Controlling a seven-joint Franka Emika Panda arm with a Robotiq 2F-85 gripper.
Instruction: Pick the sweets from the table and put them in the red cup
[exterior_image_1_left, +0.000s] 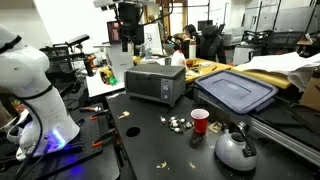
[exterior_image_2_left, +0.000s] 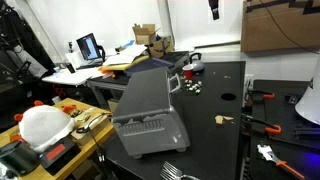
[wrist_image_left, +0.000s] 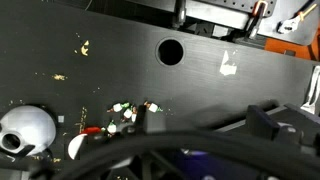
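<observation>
The sweets (exterior_image_1_left: 178, 123) are a small cluster of tiny pale and dark pieces on the black table (exterior_image_1_left: 150, 140), just beside the red cup (exterior_image_1_left: 200, 121), which stands upright. My gripper (exterior_image_1_left: 127, 42) hangs high above the table, off to one side of both. In the wrist view the sweets (wrist_image_left: 125, 108) lie beyond the dark finger (wrist_image_left: 153, 120) on one side, and the red cup (wrist_image_left: 80, 143) shows its pale inside at the lower left. The fingers stand wide apart with nothing between them. In an exterior view the sweets (exterior_image_2_left: 192, 86) lie past the toaster oven.
A silver toaster oven (exterior_image_1_left: 155, 82) stands behind the sweets. A round grey kettle (exterior_image_1_left: 236, 150) sits by the cup, and a blue bin lid (exterior_image_1_left: 235, 92) lies at the back. The table has a round hole (wrist_image_left: 171, 51). Orange-handled tools (exterior_image_2_left: 262, 125) lie near the white robot base (exterior_image_1_left: 30, 95).
</observation>
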